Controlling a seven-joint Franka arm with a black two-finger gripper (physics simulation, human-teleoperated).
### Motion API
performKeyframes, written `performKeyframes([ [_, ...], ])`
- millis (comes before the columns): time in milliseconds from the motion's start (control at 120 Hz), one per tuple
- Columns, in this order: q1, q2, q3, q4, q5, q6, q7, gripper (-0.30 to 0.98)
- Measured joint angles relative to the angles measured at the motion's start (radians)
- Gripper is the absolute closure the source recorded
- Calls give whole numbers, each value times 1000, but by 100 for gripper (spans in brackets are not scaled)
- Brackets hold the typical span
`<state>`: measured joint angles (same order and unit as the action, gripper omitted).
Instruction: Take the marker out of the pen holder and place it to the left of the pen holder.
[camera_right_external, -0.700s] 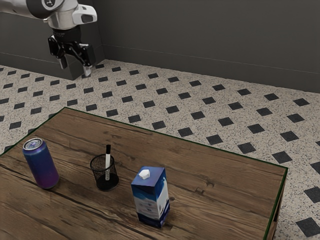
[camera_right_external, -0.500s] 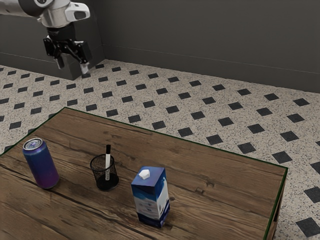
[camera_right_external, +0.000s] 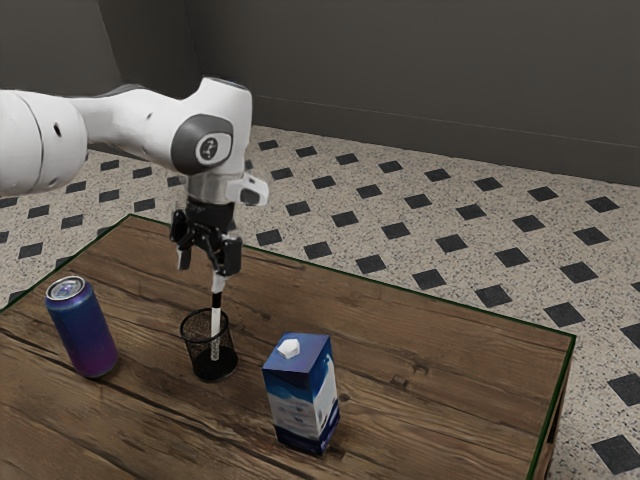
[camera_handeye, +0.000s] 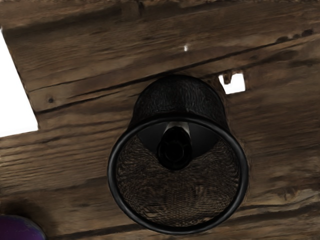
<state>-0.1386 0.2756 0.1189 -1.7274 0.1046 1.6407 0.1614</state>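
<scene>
Below our hand (camera_right_external: 204, 272) we have a wooden table (camera_right_external: 450, 350), brown, with dark cracks along its grain and a thin green line at its edge. Upright on it, just under our hand, stands the black mesh pen holder (camera_right_external: 209, 373). Off to the exterior view's left of our hand we see a blue-to-purple can (camera_right_external: 84, 335), upright; to the exterior view's right, a blue-and-white carton (camera_right_external: 301, 400), also upright, white cap on top.

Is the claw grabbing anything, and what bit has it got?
No, nothing is held. The claw is open, with its fingers apart above the pen holder. The marker is standing inside the holder.
</scene>
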Motion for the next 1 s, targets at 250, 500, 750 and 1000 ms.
performKeyframes([
  [250, -14, 4, 55, -105, -90, 154, -97, 0],
  [500, -46, -9, 59, -163, -75, 281, -120, 7],
  [750, -51, -15, 57, -174, -32, 329, -71, 22],
  [1000, -49, -22, 59, -199, -107, 345, -30, 33],
])
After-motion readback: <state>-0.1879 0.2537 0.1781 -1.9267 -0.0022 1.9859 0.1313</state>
